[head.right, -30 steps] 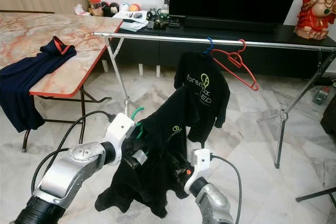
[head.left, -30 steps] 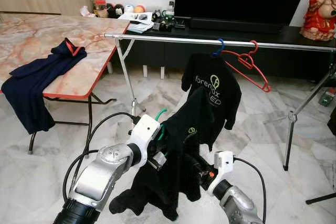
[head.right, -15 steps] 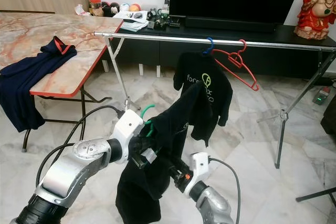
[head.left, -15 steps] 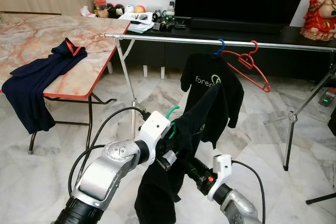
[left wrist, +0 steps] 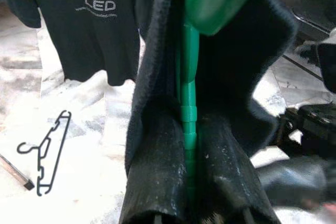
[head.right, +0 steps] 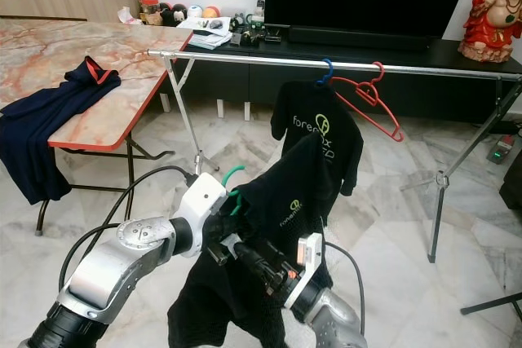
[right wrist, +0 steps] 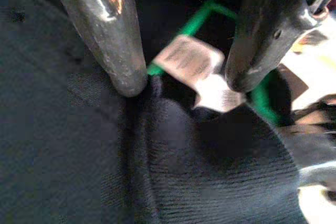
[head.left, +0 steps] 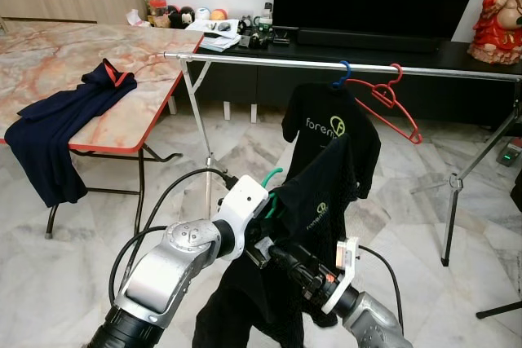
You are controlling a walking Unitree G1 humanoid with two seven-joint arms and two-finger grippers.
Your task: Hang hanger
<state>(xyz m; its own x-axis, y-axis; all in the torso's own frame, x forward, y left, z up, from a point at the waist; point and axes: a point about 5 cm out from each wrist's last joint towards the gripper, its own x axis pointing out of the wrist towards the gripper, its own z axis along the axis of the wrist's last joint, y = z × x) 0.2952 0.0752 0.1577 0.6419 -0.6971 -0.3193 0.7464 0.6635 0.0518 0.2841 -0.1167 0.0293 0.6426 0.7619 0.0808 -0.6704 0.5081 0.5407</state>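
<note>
Head views: "forem" is read on the hung shirt (head.left: 330,132) on the rail (head.left: 277,60); the held shirt (head.left: 314,201), earlier bunched, is now raised.
Left wrist: left gripper (left wrist: 188,182) is clamped on the green hanger (left wrist: 188,103); "foremax LED" is legible.
Right wrist: right gripper (right wrist: 184,80) fingers are apart around the neck tag (right wrist: 191,61), text unreadable.

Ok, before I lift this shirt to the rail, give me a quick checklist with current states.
1. Left tool gripping the green hanger: ok, fingers closed on its stem.
2. Black shirt seated on that hanger: cannot tell, fabric is bunched around it.
3. Hook free to catch the rail: ok, it pokes up clear of the cloth.
4. Free rail space: ok, bare stretch left of the hung shirt and red hanger.
5. Right tool clear of the shirt: not ok, open fingers press at the collar by the label.
</note>
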